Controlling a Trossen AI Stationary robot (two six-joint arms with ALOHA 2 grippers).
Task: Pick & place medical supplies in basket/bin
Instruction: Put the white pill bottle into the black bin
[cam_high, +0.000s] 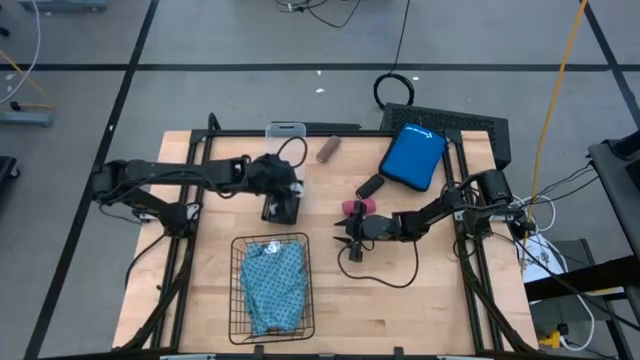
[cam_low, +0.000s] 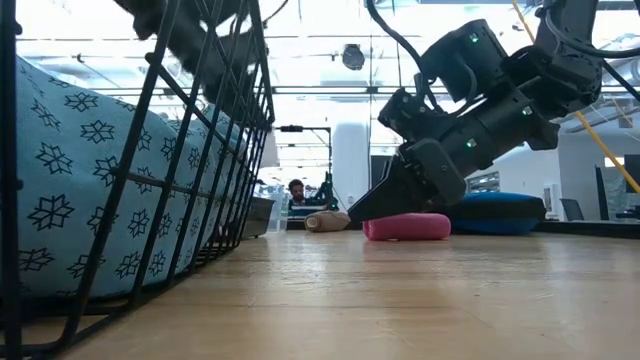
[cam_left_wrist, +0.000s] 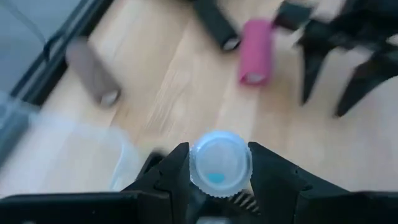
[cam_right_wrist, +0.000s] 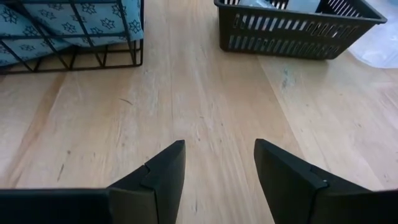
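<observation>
The left end effector (cam_left_wrist: 214, 168) holds a white-capped vial (cam_left_wrist: 219, 163) — next it must go to the basket (cam_high: 240, 300). The right end effector (cam_right_wrist: 217, 165) is partly open near the pink roll (cam_high: 357, 207).

basket (cam_high: 237, 290): black wire mesh, 6 o'clock, holds folded teal patterned cloth (cam_high: 273, 283) | pink roll (cam_high: 357, 208): on its side, centre | brown roll (cam_high: 328, 150): 12 o'clock | white-capped vial (cam_left_wrist: 219, 165): between gripper fingers

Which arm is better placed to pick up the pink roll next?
The right. Its claw is open and empty, right beside the pink roll. The left claw is over the small black tray and already shut on a white-capped vial.
</observation>
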